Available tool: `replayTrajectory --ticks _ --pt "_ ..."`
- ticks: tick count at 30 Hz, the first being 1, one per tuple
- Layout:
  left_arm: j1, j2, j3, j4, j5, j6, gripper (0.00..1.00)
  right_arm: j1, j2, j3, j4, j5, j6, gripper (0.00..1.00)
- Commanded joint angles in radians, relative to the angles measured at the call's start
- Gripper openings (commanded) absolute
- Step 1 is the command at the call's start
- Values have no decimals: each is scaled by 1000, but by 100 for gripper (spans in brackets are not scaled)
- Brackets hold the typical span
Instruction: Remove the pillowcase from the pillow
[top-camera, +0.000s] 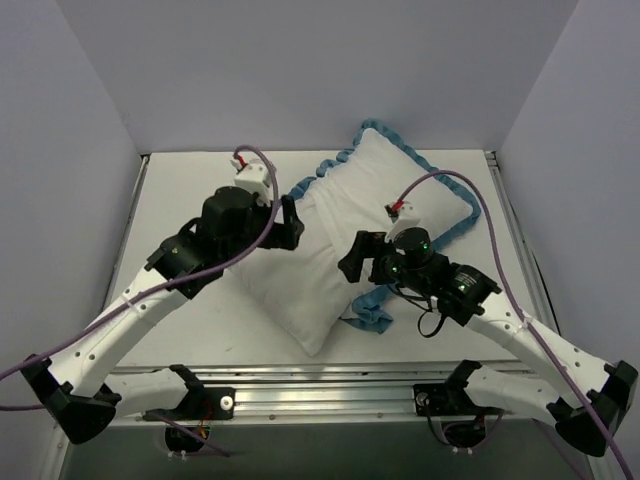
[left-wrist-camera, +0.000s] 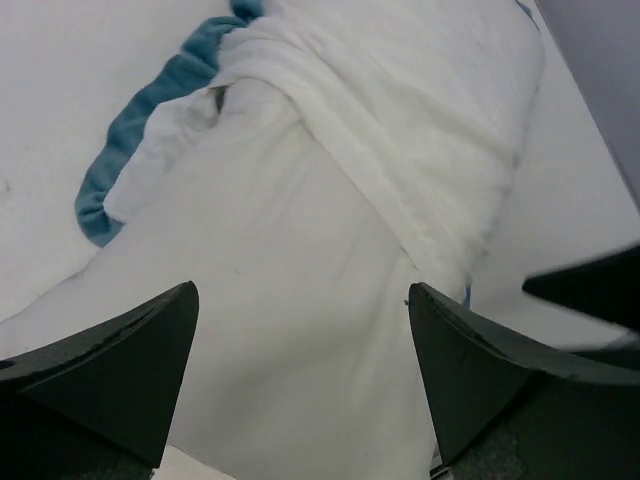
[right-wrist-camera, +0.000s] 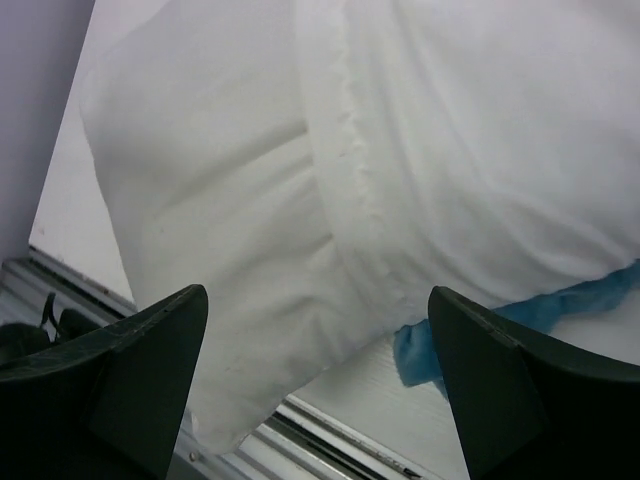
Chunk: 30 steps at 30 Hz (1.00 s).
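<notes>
The white pillow (top-camera: 290, 290) lies slantwise across the table, its near end bare. The pillowcase (top-camera: 400, 180) shows its white side over the far part, with blue ruffled trim (top-camera: 325, 175) along its edges. My left gripper (top-camera: 290, 225) hovers open over the pillow's left side. In the left wrist view the left gripper (left-wrist-camera: 302, 290) stands wide over bare pillow (left-wrist-camera: 290, 330), below the pillowcase's bunched hem (left-wrist-camera: 400, 160). My right gripper (top-camera: 355, 260) is open at the pillow's right edge. The right wrist view shows the right gripper (right-wrist-camera: 318, 292) empty above pillow (right-wrist-camera: 200, 200), pillowcase (right-wrist-camera: 480, 130) and trim (right-wrist-camera: 560, 310).
The white table (top-camera: 190, 190) is walled in on three sides by pale panels. A metal rail (top-camera: 320, 380) runs along its near edge, close under the pillow's near corner (right-wrist-camera: 225, 435). Purple cables loop above both arms.
</notes>
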Motion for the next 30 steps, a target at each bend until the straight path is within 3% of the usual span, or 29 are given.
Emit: replayTrajectory --ticks 1,2,6,9,14,19,22,23,25,26,27,30 --pt "-175 -9 -44 -48 -68 208 94 -86 -80 -16 -58 118 30 88" --pt "-271 9 -53 -52 -141 236 94 -110 -95 -32 -61 115 44 89" --pt "-473 109 -56 -107 -301 314 94 -180 -163 -102 -74 105 76 94" --pt "-577 203 -27 -147 -373 298 94 -186 -206 -157 -73 97 101 95" --pt "-634 354 -6 -222 -433 196 94 -192 -259 -228 -45 72 112 95" --pt "-631 412 -47 -256 -511 26 97 -196 -264 -301 13 5 118 94" --pt "-620 381 -115 -175 -505 -12 72 -196 -258 -372 74 -50 144 93" --pt "-608 360 -131 -152 -491 -20 49 -198 -256 -392 94 -63 167 93" --pt "-589 338 -181 -92 -468 -37 28 -196 -250 -452 166 -105 190 92" --pt "-566 318 -194 -60 -439 -49 10 -196 -250 -470 191 -119 217 92" --pt "-557 309 -219 -46 -432 -54 3 -196 -250 -487 218 -130 231 91" --pt "-542 266 -251 -2 -406 -60 2 -196 -241 -547 350 -176 271 91"
